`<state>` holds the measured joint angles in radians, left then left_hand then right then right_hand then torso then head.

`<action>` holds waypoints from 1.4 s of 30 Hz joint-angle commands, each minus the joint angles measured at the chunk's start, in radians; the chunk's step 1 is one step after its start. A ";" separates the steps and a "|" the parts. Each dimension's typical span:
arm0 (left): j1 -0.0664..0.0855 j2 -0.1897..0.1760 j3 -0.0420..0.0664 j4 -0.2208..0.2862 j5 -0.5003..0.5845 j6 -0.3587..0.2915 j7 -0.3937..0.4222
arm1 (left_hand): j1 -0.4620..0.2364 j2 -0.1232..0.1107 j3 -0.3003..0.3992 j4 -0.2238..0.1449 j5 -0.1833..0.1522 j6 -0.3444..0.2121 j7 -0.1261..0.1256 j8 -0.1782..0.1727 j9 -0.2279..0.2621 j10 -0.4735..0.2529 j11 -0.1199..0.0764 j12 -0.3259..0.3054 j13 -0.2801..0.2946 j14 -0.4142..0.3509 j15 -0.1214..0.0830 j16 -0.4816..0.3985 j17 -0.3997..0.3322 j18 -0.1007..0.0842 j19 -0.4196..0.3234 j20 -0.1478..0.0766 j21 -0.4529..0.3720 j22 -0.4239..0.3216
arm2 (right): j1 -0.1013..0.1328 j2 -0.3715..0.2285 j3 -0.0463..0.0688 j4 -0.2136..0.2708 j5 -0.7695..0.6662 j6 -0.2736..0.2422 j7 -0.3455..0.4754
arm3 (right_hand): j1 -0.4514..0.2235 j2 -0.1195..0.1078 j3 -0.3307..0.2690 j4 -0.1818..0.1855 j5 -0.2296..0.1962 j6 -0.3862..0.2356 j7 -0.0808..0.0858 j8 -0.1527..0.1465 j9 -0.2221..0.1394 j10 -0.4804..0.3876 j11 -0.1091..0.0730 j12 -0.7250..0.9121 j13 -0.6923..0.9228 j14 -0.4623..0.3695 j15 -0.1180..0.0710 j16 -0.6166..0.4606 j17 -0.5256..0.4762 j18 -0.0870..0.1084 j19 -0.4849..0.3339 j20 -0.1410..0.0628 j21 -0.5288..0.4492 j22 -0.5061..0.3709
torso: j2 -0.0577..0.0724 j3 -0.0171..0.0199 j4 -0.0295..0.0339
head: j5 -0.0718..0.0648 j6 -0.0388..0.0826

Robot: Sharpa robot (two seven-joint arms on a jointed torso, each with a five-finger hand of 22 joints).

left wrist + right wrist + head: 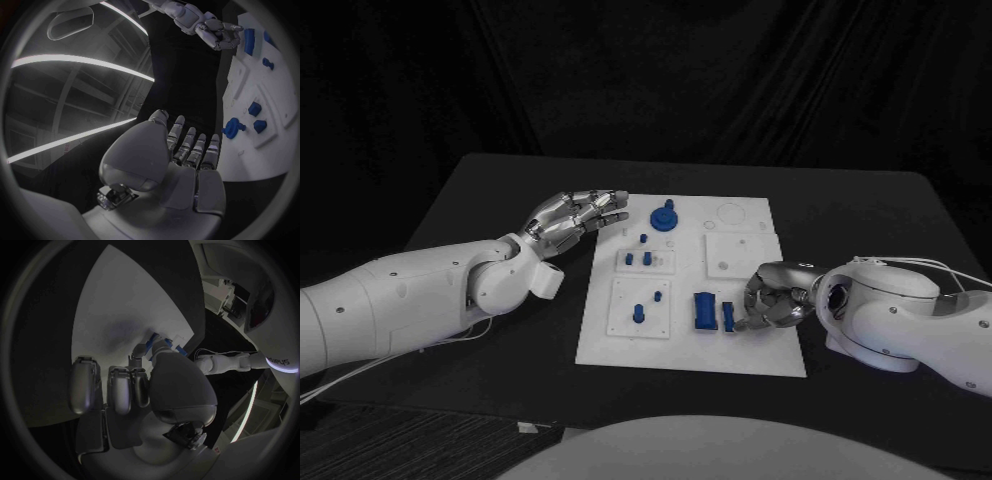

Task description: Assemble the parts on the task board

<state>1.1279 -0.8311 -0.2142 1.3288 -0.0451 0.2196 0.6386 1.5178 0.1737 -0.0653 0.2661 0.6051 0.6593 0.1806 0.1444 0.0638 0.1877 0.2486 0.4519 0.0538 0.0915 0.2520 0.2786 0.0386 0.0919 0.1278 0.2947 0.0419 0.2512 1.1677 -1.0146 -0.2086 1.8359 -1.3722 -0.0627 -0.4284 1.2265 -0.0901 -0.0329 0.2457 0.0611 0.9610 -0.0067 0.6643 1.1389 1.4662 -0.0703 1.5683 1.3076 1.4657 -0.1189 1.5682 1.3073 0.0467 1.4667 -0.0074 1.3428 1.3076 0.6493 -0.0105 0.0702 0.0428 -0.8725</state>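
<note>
At the left of the black surface (488,190), the robot's left hand (574,216) hovers just off the far left corner of the white task board (759,345), palm empty and fingers stretched out side by side toward the board; the left wrist view shows the same hand (187,150) released and holding nothing. Across the board, blue parts stand in their places: a round-based piece with a post (664,216) near the far edge, a small peg (643,238) just behind a pair of pegs (638,259) on a raised square, and two more pegs (646,304) on the near square plate. Toward the right lies a larger blue block (707,311) with a narrower blue piece (730,313) just beside it. There the right hand (772,297) rests over the board's right edge, fingers curled down beside that narrow piece; the right wrist view shows blue pieces on the board beyond its thumb.
</note>
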 commanded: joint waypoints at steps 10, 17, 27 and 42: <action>-0.002 0.002 0.001 0.002 0.005 0.017 0.008 | 0.012 0.000 0.011 -0.001 0.005 0.000 0.053 0.004 0.001 0.007 0.001 0.001 0.001 0.004 0.005 0.004 0.002 0.009 -0.007 0.000 -0.001 -0.002 | -0.005 0.011 0.000 -0.004 -0.015 -0.009 -0.009 | 0.005 0.011 0.008 0.026 0.025 -0.010 -0.004 0.012 0.014 0.105 -0.010 0.003 0.263 0.105 -0.010 0.003 0.263 0.005 0.021 -0.006 -0.005 0.195 | 0.000 0.0001 0.0000 | 0.001 0.000; -0.002 0.001 0.001 0.002 0.005 0.018 0.007 | 0.013 0.000 0.013 -0.001 0.006 0.001 0.053 0.004 0.001 0.008 0.001 0.001 0.001 0.005 0.005 0.005 0.002 0.009 -0.008 0.000 -0.001 -0.003 | -0.006 0.020 0.000 -0.007 -0.008 -0.005 -0.019 | 0.089 0.047 0.035 -0.035 0.307 0.044 -0.012 0.126 0.095 0.105 -0.016 0.003 0.263 0.105 -0.015 0.003 0.263 0.007 0.019 -0.012 -0.012 0.193 | -0.001 0.0000 0.0004 | 0.003 0.000; -0.003 0.001 0.001 0.002 0.005 0.019 0.007 | 0.014 0.001 0.016 -0.002 0.007 0.000 0.053 0.004 0.001 0.008 0.002 0.001 0.001 0.005 0.006 0.005 0.002 0.009 -0.008 0.000 -0.001 -0.004 | -0.010 0.033 0.000 -0.011 0.014 0.013 -0.022 | 0.091 0.055 0.021 -0.064 0.203 0.114 -0.012 0.262 0.189 0.105 -0.018 0.003 0.263 0.105 -0.016 0.003 0.263 0.008 0.015 -0.013 -0.020 0.191 | -0.001 0.0001 0.0002 | 0.004 0.000; -0.003 -0.023 0.001 0.016 -0.007 -0.010 0.055 | 0.015 -0.018 0.025 -0.005 0.007 0.027 0.052 0.014 0.004 0.025 0.003 0.017 0.003 0.016 0.006 0.019 0.004 0.009 0.006 0.000 0.004 0.014 | 0.023 -0.051 0.001 0.047 0.034 -0.188 0.066 | -0.071 0.078 -0.047 0.045 0.210 0.174 -0.019 0.326 0.238 0.105 -0.023 0.003 0.263 0.105 -0.020 0.003 0.263 0.006 0.020 -0.015 -0.011 0.194 | -0.001 0.0000 0.0001 | 0.001 0.000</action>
<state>1.1264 -0.8524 -0.2142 1.3397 -0.0459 0.2215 0.6457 1.5337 0.1658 -0.0446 0.2594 0.6090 0.6780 0.1835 0.1527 0.0665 0.2041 0.2506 0.4638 0.0562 0.0989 0.2593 0.2905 0.0410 0.0919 0.1278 0.2947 0.0419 0.2632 1.1795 -1.0590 -0.2099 1.8725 -1.3545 -0.1265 -0.4176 1.1703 -0.0142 -0.0764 0.2839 0.2595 1.1311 -0.0254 0.9887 1.3104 1.4664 -0.0846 1.5682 1.3074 1.4667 -0.1325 1.5682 1.3073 0.0468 1.4667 -0.0145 1.3276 1.3073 0.6485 -0.0106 0.0704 0.0444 -0.8725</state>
